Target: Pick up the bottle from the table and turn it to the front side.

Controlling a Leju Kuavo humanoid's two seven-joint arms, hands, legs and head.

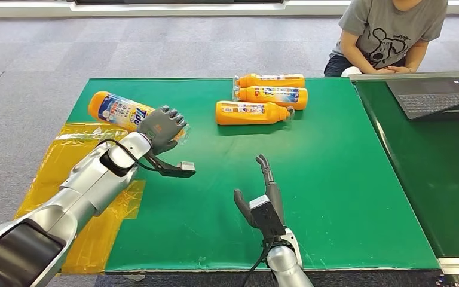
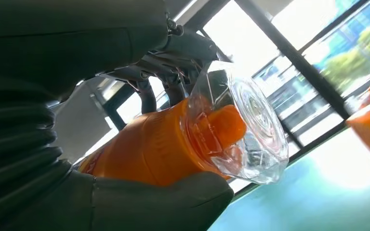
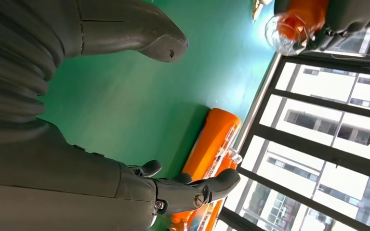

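My left hand [image 1: 162, 128] grips an orange Tide bottle [image 1: 118, 110] near its neck, over the left part of the green table [image 1: 334, 197]. Up close in the left wrist view, my fingers [image 2: 164, 86] and thumb wrap the orange bottle [image 2: 154, 149] just behind its clear cap [image 2: 250, 130]. The same bottle's clear cap [image 3: 284, 33] appears far off in the right wrist view. My right hand [image 1: 262, 200] hangs open over the table's front middle, holding nothing; its fingers [image 3: 192, 190] are spread.
Three more orange bottles [image 1: 270, 95] lie together at the table's far middle. A person [image 1: 388, 33] sits at the far right behind a laptop [image 1: 433, 95]. Yellow sheeting [image 1: 72, 161] covers the table's left edge.
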